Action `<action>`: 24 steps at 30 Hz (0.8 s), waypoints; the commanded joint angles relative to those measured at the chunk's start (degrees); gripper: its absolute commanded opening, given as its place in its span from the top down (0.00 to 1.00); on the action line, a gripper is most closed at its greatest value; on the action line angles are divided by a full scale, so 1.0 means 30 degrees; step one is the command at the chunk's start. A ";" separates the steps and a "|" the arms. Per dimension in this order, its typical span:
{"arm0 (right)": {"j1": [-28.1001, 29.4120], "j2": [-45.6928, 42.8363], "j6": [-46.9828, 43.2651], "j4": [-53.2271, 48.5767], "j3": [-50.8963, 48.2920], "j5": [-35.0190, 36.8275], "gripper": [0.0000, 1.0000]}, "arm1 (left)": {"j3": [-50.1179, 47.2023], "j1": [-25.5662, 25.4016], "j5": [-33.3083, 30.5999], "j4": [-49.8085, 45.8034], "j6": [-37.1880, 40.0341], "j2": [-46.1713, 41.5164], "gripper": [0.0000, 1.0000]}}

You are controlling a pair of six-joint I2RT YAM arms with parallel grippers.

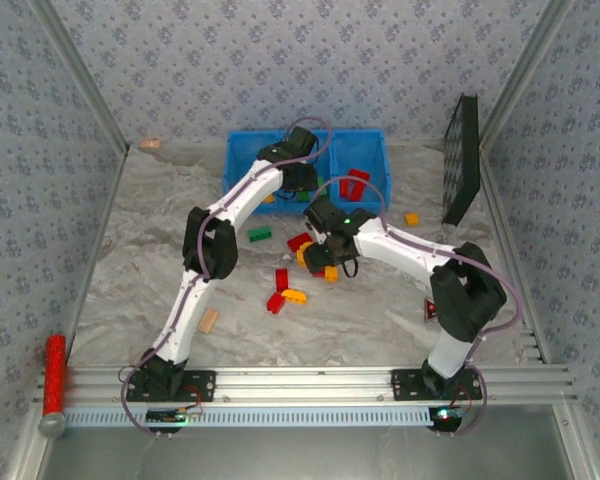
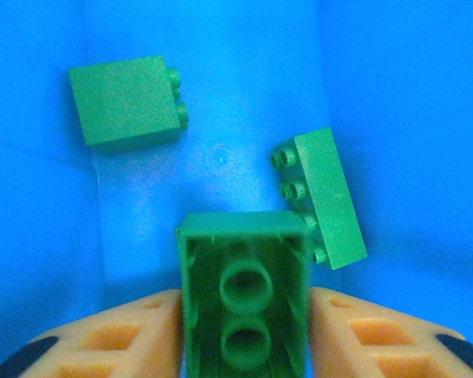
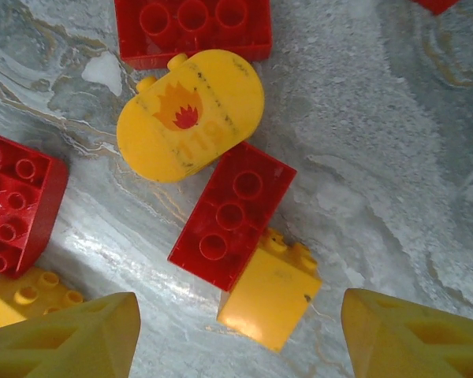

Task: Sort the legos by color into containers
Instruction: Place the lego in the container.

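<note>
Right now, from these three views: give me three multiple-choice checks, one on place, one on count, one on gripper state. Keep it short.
1. The left gripper is:
A) over the blue bin
B) down by its own base
C) far out to the right side

2. Loose green bricks lying below it in the left wrist view:
A) none
B) two
C) five

3. The right gripper is:
A) shut on a red brick
B) open above bricks on the table
C) shut on nothing

Answers:
1 A: blue floor and walls lie below it.
2 B: two lie on the bin floor beyond the held green brick.
3 B: its fingers stand wide apart, with the red and yellow bricks ungripped.
</note>
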 commanded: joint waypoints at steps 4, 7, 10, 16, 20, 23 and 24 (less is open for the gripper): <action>0.0030 0.1584 -0.1023 0.0400 0.1136 -0.0593 0.30 | 0.0969 -0.0106 0.0390 -0.0505 0.0365 -0.0349 0.45; -0.0028 0.2244 -0.1136 0.0543 0.1390 -0.0696 0.31 | 0.1057 -0.0066 0.0594 -0.0518 0.0572 -0.0766 0.43; -0.0109 0.2801 -0.1254 0.0752 0.1527 -0.0845 0.32 | 0.1130 -0.0073 0.0908 -0.0575 0.0711 -0.1318 0.41; -0.0237 0.3747 -0.1406 0.0756 0.1783 -0.0935 0.35 | 0.1207 0.0004 0.1220 -0.0831 0.0900 -0.2590 0.40; -0.0302 0.4086 -0.1437 0.0725 0.1699 -0.0762 0.37 | 0.1146 0.0034 0.1228 -0.1181 0.1216 -0.3567 0.39; -0.0413 0.4238 -0.1488 0.0792 0.1506 -0.0726 0.42 | 0.0986 0.0120 0.1297 -0.1342 0.1541 -0.4442 0.39; -0.0450 0.4258 -0.1480 0.0853 0.1437 -0.0716 0.45 | 0.0929 0.0174 0.1261 -0.1427 0.1707 -0.4742 0.39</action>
